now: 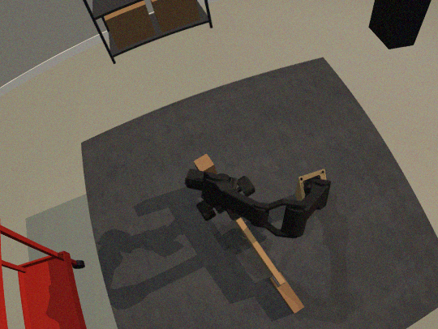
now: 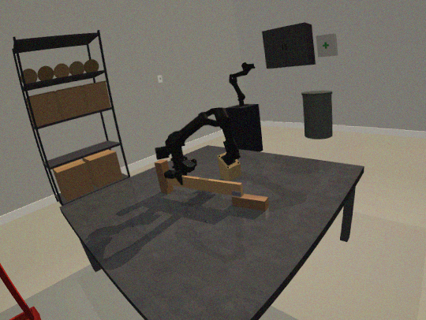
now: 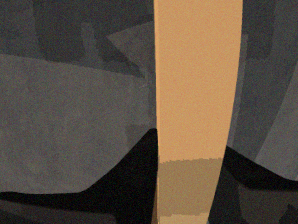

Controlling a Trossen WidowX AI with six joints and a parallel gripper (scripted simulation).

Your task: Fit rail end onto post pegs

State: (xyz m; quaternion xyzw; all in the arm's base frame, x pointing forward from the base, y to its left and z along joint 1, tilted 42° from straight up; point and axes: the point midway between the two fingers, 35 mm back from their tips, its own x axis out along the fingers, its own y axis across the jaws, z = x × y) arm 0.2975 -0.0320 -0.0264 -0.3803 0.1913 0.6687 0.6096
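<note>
The long wooden rail stands on edge, raised off the table and looking about level. Its far end sits at the bracket on the low footboard block. Its near end is at the upright post; a gap between them cannot be made out. The pegs and holes are hidden. My gripper is shut on the rail near its post end, one finger on each side. In the top view the arm hides the fingertips.
The arm's base stands on a light wooden mount beside the rail, and the arm arches over from there. The dark table carries these parts. A shelf rack, a black pedestal and a red cart stand off the table.
</note>
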